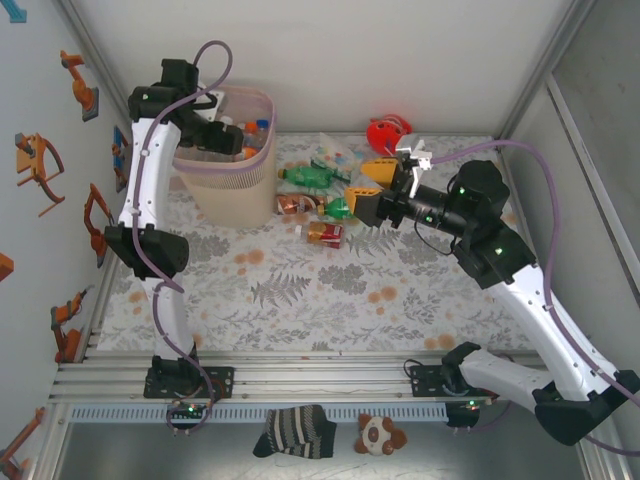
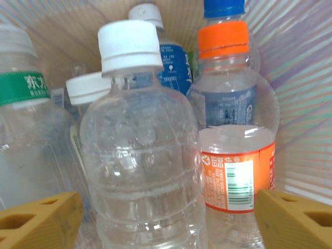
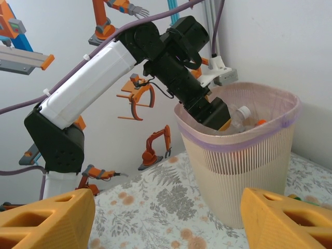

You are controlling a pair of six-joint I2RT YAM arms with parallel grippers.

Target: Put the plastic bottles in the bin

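While the left gripper [image 2: 168, 218] hangs inside the bin [image 1: 238, 190], its jaws stand wide apart around a clear white-capped bottle [image 2: 140, 155] without pinching it. The right gripper [image 1: 368, 190] is open and empty, above loose bottles [image 1: 318, 178] on the table [image 1: 300, 290] just right of the bin.

All views share the bin [image 1: 236, 192]: top from above, left wrist close inside, right wrist from beside

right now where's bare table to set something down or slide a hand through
Widest bare patch: the middle of the table, from the loose bottles down to the near edge, between the two arms. Crowded: the far strip between the bin and the right gripper, where bottles lie close together, and the bin itself, packed with upright bottles.
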